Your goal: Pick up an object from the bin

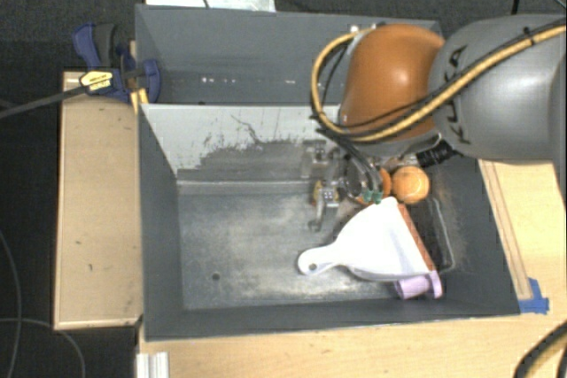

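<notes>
Within the grey metal bin, which takes up the middle of the scene, the left half of the floor is seen as bare, scuffed metal, while the loose things are gathered in the near right part. Over the right side of the bin the robot arm is extended from the right, its wrist being capped by a rounded orange cover around which yellow and black cables are looped. The far right corner of the bin is screened by this arm and cover. Below the cover the gripper is lowered towards the bin floor, right of centre; whether it is open or closed cannot be told. Just near of the gripper a white plastic scoop is laid flat, its short rounded handle being pointed left and its wide mouth turned right; whether it is touched by the gripper cannot be made out. Along the scoop's right edge a reddish-brown strip is partly covered by it. Just far of the scoop, and right of the gripper, an orange ball is tucked beneath the arm. At the scoop's near right corner a small purple piece is set against it, close to the bin's near wall.
</notes>
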`<control>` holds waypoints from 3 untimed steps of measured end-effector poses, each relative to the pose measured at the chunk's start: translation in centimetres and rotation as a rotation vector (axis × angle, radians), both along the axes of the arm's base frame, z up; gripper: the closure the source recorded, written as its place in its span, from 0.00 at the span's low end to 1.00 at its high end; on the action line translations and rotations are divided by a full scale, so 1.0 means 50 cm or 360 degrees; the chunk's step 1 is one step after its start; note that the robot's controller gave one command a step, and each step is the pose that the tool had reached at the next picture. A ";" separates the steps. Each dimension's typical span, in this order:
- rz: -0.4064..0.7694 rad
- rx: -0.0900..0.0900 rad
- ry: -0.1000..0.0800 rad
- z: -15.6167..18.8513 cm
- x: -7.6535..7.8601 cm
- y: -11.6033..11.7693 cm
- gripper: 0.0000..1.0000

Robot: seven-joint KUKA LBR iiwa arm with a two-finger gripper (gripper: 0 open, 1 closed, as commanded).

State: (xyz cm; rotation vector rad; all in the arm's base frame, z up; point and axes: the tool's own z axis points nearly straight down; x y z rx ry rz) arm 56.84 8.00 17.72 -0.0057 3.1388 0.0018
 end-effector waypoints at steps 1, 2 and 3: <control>0.0122 0.0001 -0.0002 -0.018 -0.030 -0.066 0.00; 0.0045 -0.0003 0.0003 -0.020 -0.050 -0.116 0.00; -0.0173 0.0000 -0.0002 -0.056 -0.081 -0.109 0.00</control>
